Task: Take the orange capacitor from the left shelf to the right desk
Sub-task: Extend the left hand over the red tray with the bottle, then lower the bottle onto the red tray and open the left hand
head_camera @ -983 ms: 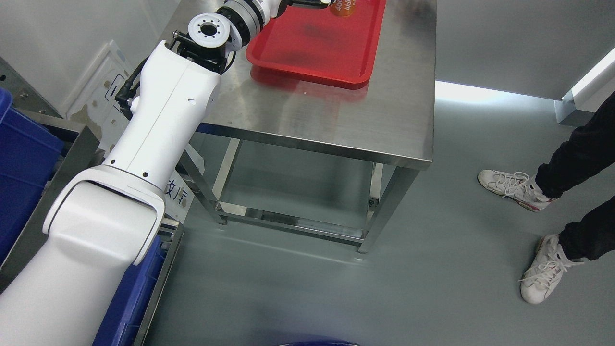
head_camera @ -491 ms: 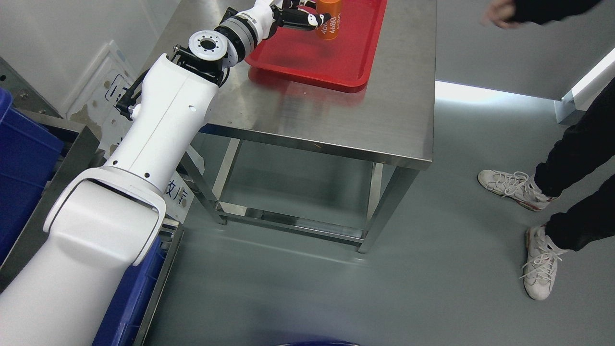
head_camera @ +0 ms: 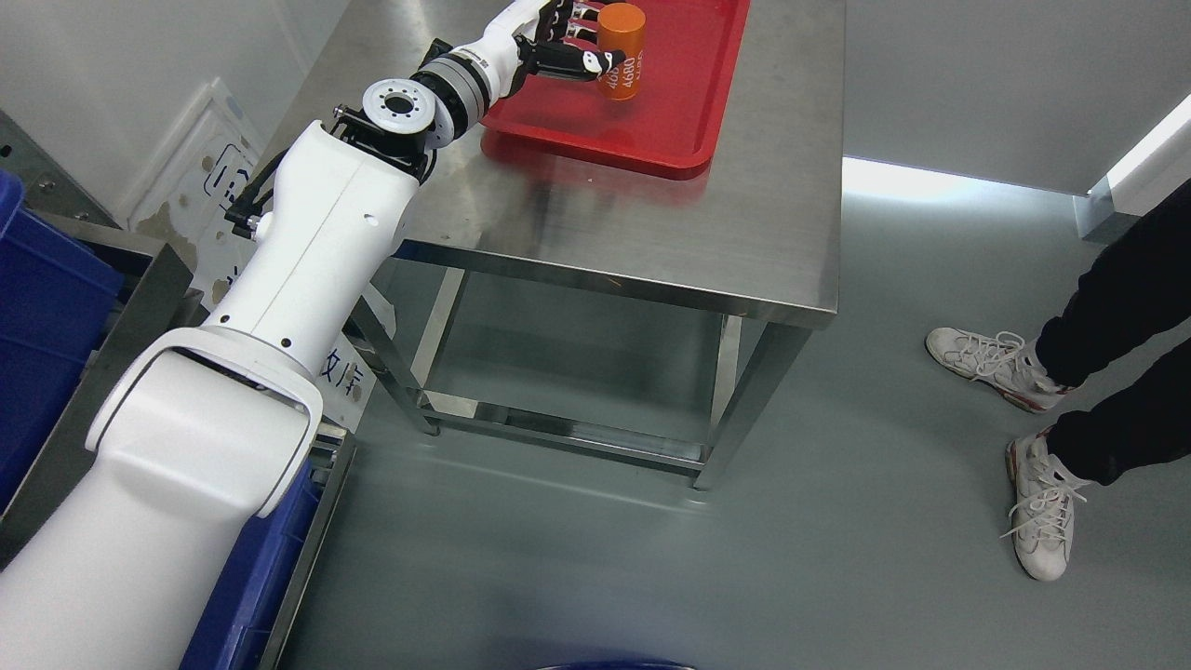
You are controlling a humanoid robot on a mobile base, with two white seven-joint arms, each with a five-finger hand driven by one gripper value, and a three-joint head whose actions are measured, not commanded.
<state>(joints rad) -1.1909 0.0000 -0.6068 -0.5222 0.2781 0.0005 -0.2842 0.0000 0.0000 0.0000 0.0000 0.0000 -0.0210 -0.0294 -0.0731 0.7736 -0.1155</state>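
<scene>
The orange capacitor point(head_camera: 621, 50) is a cylinder with white numbers on its side. It stands upright in the red tray point(head_camera: 684, 112) on the steel desk point(head_camera: 651, 233). My left hand point(head_camera: 575, 42) reaches up from the lower left, its fingers wrapped around the capacitor's left side. Whether the capacitor rests on the tray floor or hangs just above it is unclear. My right arm is out of view.
Blue bins point(head_camera: 42, 307) sit on a metal shelf frame point(head_camera: 140, 316) at the left edge. A person's legs and white sneakers point(head_camera: 1000, 365) stand on the grey floor at the right. The desk's near half is bare steel.
The hand with the capacitor has come down and nearer within the tray. The person's feet have shifted slightly, and the person's hand seen at the top right half a second ago is gone.
</scene>
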